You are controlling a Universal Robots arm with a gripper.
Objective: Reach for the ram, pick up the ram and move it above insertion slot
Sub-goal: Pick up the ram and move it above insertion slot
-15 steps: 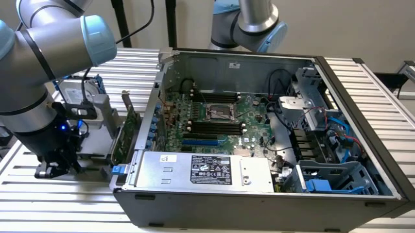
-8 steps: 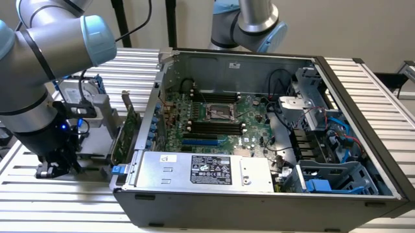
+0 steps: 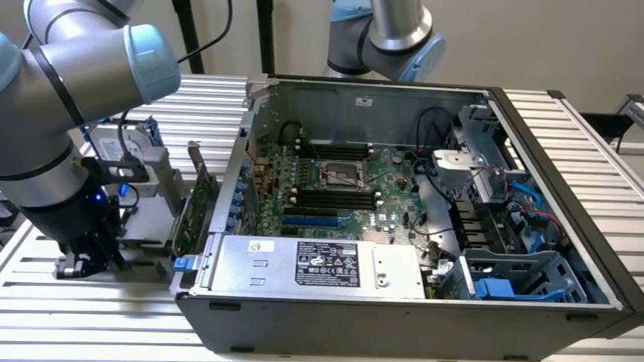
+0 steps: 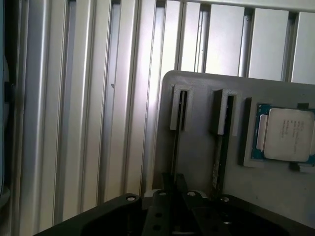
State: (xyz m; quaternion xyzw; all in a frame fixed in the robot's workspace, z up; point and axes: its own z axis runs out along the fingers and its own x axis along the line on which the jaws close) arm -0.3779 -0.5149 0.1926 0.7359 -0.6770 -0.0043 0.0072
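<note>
The ram [image 4: 177, 132] is a thin green stick seen edge-on, standing in a slot of a grey holder block [image 4: 197, 162]. A second stick like it [image 4: 222, 142] stands in the neighbouring slot. My gripper [image 4: 174, 186] is down at the near end of the first stick, in line with its edge. In the exterior view the gripper [image 3: 86, 262] hangs low over the slatted table on that view's left, beside the holder [image 3: 151, 188]. The black memory slots [image 3: 327, 197] lie on the motherboard inside the open computer case.
A processor chip [image 4: 285, 133] rests in a recess of the holder. An upright green expansion card [image 3: 199, 204] stands between the holder and the case wall [image 3: 237, 188]. A power supply box [image 3: 317, 264] fills the case's near side. A second arm [image 3: 393, 38] stands behind the case.
</note>
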